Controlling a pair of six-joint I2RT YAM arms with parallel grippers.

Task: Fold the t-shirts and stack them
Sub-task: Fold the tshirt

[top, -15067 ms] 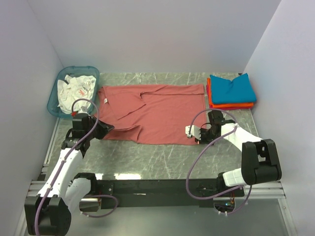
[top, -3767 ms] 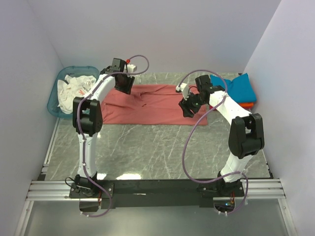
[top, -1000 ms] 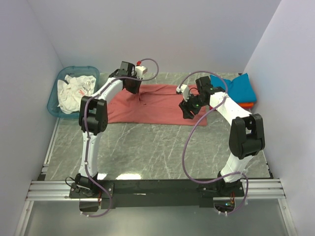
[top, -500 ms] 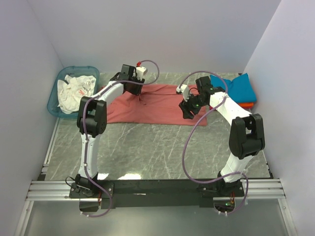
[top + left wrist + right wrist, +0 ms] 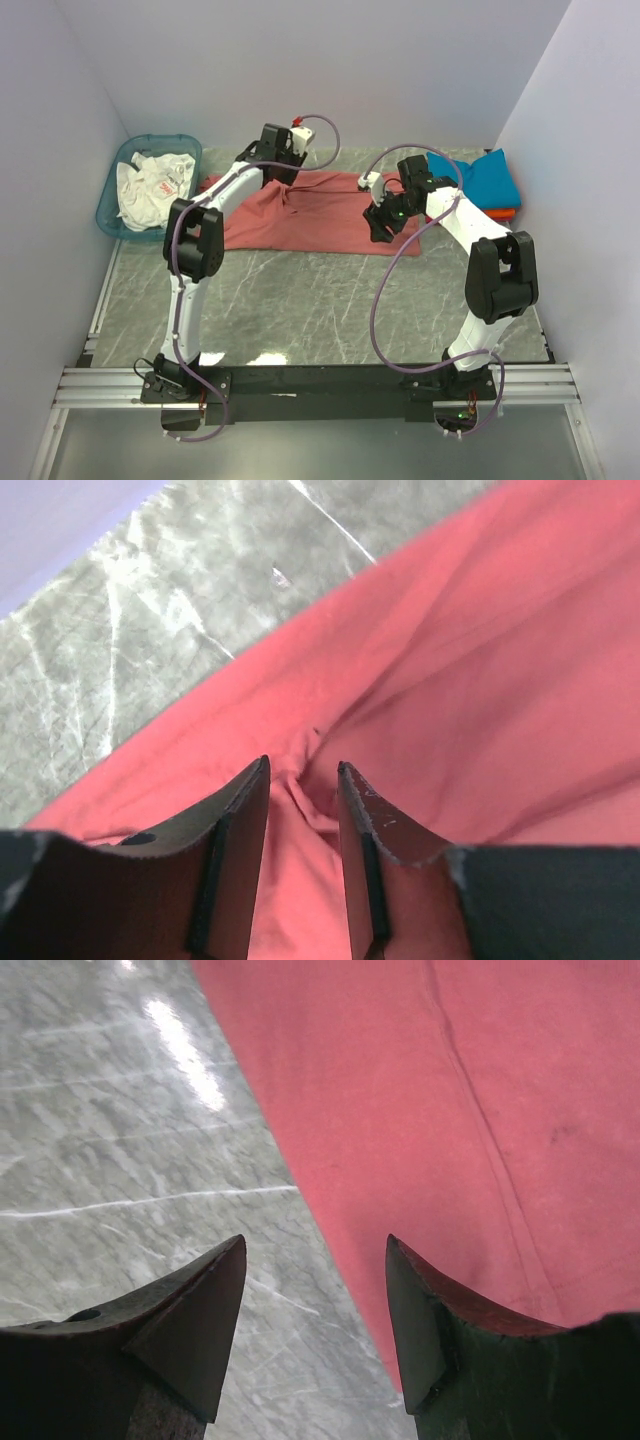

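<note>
On the table [image 5: 330, 300] the red shirt [image 5: 320, 215] lies folded. The basket [image 5: 108, 205] stands left of it, and the teal shirt [image 5: 480, 180] lies on the orange shirt [image 5: 500, 212] right of it. The left gripper [image 5: 302, 768] hovers part open over a pucker near its far edge. The right gripper [image 5: 315, 1242] hangs spread over its near edge.

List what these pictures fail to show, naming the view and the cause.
Orange shirt: top view, mostly covered by the teal shirt.
Basket: top view, its white contents too small to identify.
Left hand: wrist view, height over the red shirt unclear; cloth puckers between its fingers.
Right hand: top view, fingertips hidden under its own wrist.
</note>
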